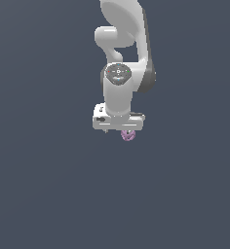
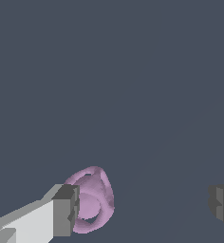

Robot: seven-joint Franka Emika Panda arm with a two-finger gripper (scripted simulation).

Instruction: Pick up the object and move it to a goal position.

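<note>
The object (image 2: 91,199) is a small pink-purple lumpy thing with loops and a rounded core. In the wrist view it lies below the tip of one finger, which partly covers it, while the other finger (image 2: 222,203) stands far from it. My gripper (image 2: 143,208) is open with a wide gap. In the exterior view the white gripper (image 1: 118,127) points straight down, and the object (image 1: 128,135) peeks out just under its lower edge, toward the exterior view's right. I cannot tell whether the object rests on the surface.
Plain dark grey-blue ground (image 1: 48,194) fills both views. The white arm (image 1: 122,53) rises above the gripper in the exterior view. No goal marker shows.
</note>
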